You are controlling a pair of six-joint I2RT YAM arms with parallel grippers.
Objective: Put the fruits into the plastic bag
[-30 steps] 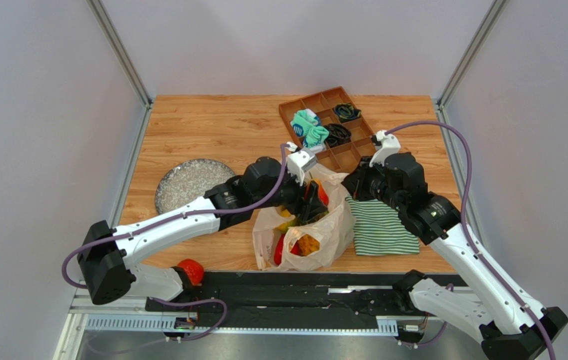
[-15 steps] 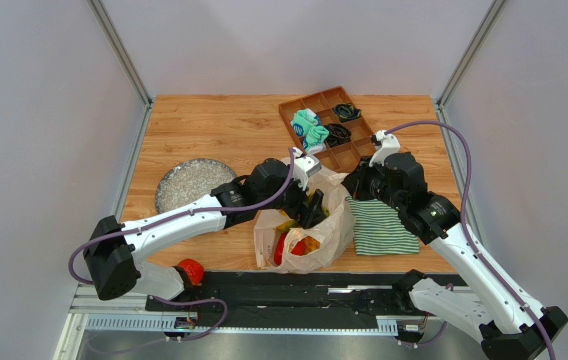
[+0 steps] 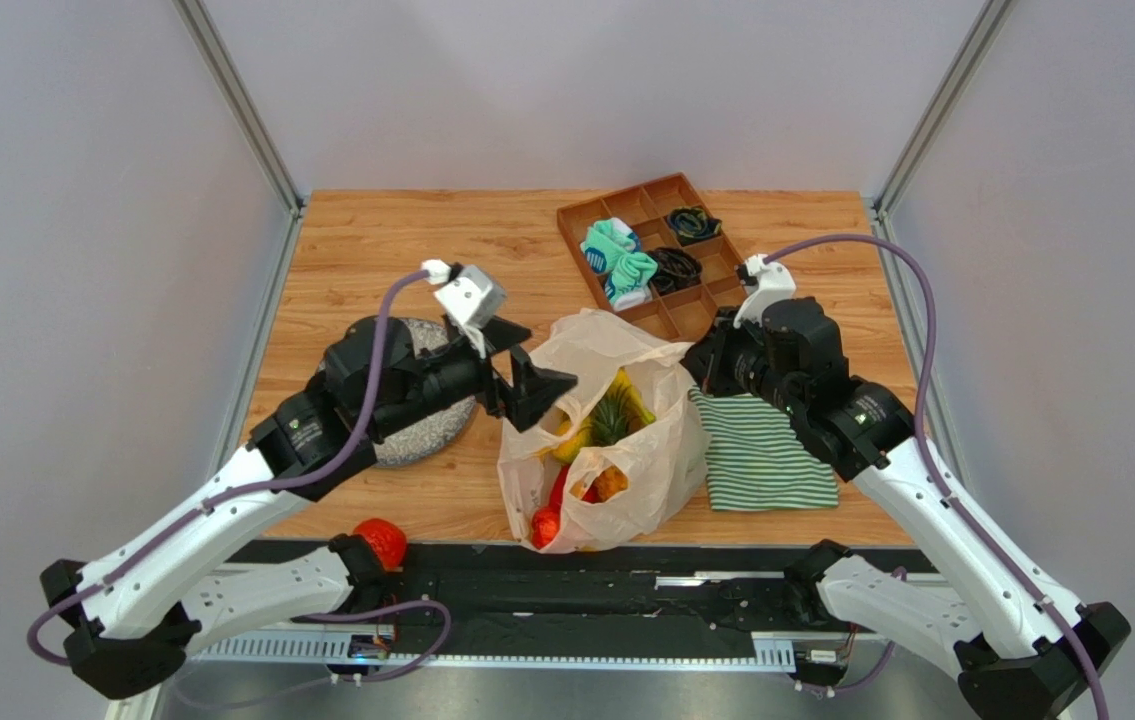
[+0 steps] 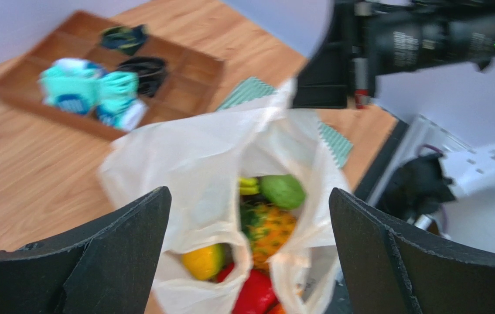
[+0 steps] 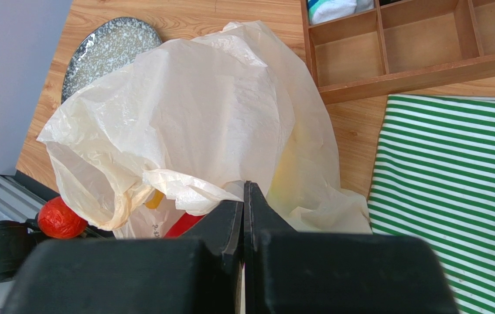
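Observation:
The plastic bag [image 3: 621,348] stands open at the table's near middle. In it are the pineapple [image 3: 611,420], a green fruit [image 4: 282,191], a yellow-orange one [image 4: 201,261] and red ones [image 3: 546,525]. Another red fruit [image 3: 379,540] lies on the near edge by the left arm's base, also in the right wrist view [image 5: 60,218]. My left gripper [image 3: 536,387] is open and empty, just left of the bag's mouth [image 4: 248,193]. My right gripper [image 3: 701,368] is shut on a fold of the bag's rim [image 5: 244,186], holding it up.
A green-and-white striped cloth [image 3: 761,450] lies right of the bag. A wooden compartment tray [image 3: 648,203] with teal and black cloth bundles stands at the back. A speckled plate [image 3: 431,435] lies under my left arm.
My left gripper has come out of the bag, moving left and up, and now is open and empty. The right gripper keeps holding the bag's rim.

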